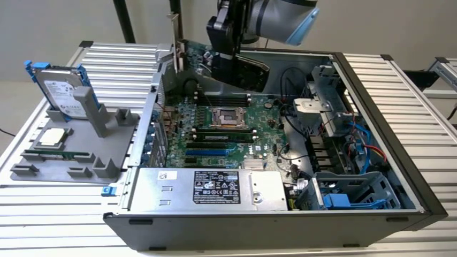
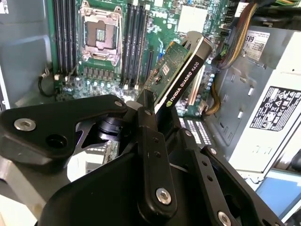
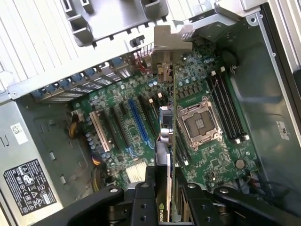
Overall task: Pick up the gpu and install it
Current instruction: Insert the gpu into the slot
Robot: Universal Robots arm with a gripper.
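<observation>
Green, black-coolered gpu card (image 2: 181,70) clamped in black end effector (image 2: 151,109) above green motherboard (image 2: 94,77); lifted, not yet seated.

The gpu (image 1: 253,75), a green card with a black cooler and a silver end bracket, hangs on edge above the motherboard (image 1: 214,134). The gripper (image 2: 153,108) clamps it near the middle.

**Print on the card, the supply and the drive**

White lettering is running along the black edge of the gpu (image 2: 181,70), just beyond the claw (image 2: 159,110) that is gripping it. A black sticker crowded with white print and symbols is sitting on the silver power supply (image 2: 240,141), beside the claw. In the exterior view, a printed label is covering the hard drive (image 1: 61,88), well apart from the claw.
</observation>
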